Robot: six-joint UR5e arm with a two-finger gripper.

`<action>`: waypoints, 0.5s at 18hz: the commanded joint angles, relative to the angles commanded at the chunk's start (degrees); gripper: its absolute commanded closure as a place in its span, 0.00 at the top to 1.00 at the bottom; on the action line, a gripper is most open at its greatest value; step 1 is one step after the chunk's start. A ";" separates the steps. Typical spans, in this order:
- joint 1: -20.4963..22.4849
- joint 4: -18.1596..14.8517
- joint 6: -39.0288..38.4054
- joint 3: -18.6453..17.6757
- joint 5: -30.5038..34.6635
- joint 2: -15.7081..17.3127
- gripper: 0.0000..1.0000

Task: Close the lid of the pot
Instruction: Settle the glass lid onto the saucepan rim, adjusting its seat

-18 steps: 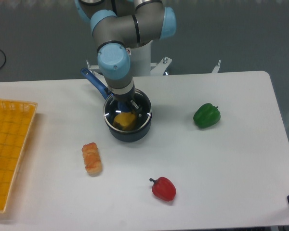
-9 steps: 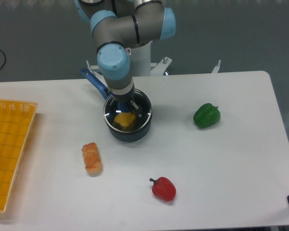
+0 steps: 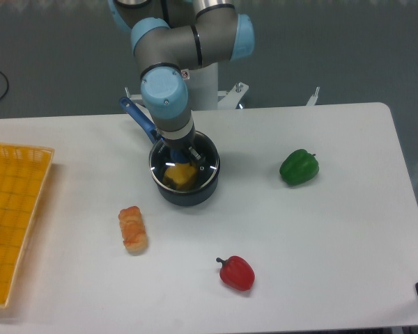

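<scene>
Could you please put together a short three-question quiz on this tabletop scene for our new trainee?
1. True or false: the pot lid lies on the table beside the pot.
2. Which pepper is nearer the pot: A, the green pepper, or B, the red pepper?
3. Fill in: the bread roll lies between the pot and the yellow ____.

Key
1. False: the lid sits on top of the pot, under the gripper.
2. B.
3. Basket.
</scene>
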 joint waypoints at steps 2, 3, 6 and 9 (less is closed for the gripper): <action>0.00 0.00 0.00 0.09 -0.09 0.00 0.52; 0.00 0.00 0.17 0.17 -0.09 0.09 0.62; 0.00 0.00 0.35 0.18 0.00 0.09 0.76; 0.00 0.00 0.35 0.35 1.05 0.00 0.98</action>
